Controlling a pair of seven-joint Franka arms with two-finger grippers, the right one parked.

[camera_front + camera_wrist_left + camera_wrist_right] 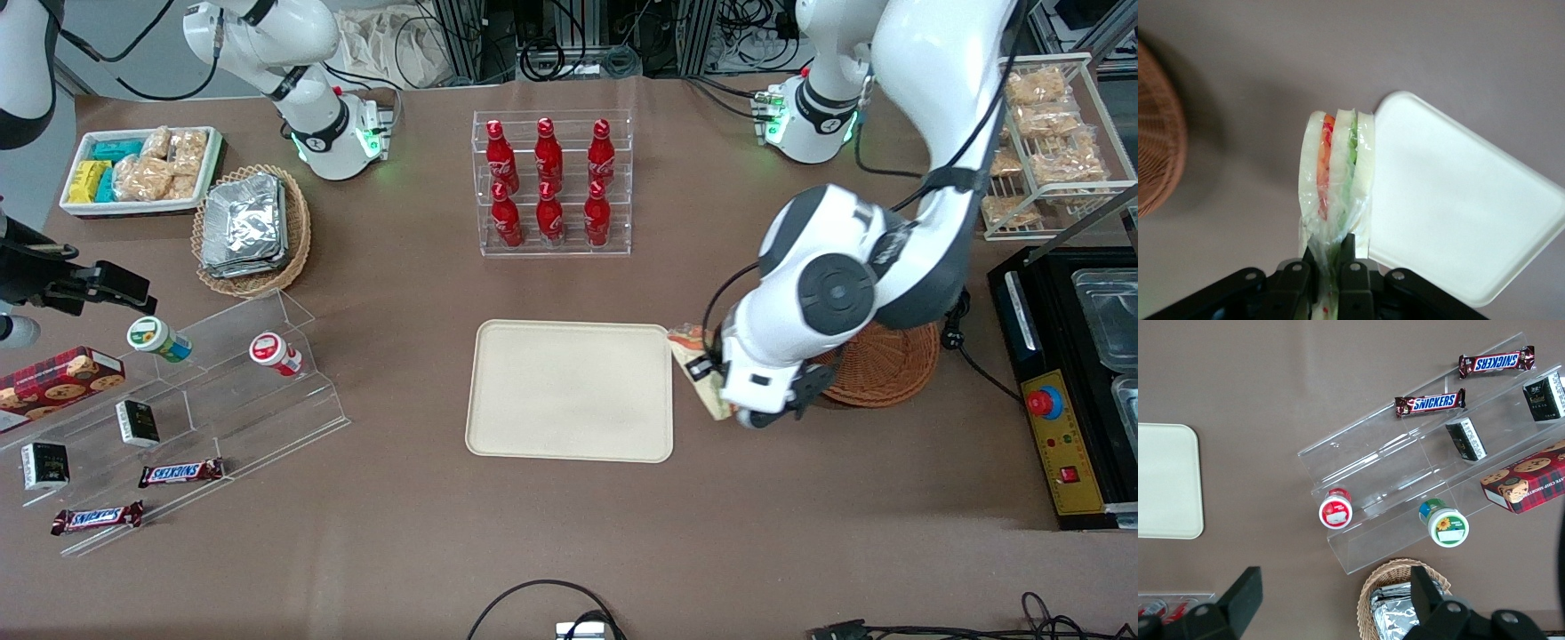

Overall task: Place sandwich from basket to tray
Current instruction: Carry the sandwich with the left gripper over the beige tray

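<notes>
I had the tool [1328, 267] clamped on the wrapped sandwich [1336, 170], carrying it in the air between the reddish-brown basket [889, 364] and the cream tray [569, 391], just beside the tray's edge nearest the working arm. The lift out of the basket looked done to me, since the sandwich hung clear of it. What I judged was left was to bring it over the bare tray, lower it, and let go.

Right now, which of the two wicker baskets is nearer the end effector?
The reddish-brown basket, partly under the working arm. The end effector holds the sandwich between it and the tray; the tan basket of foil packs sits toward the parked arm's end.
</notes>
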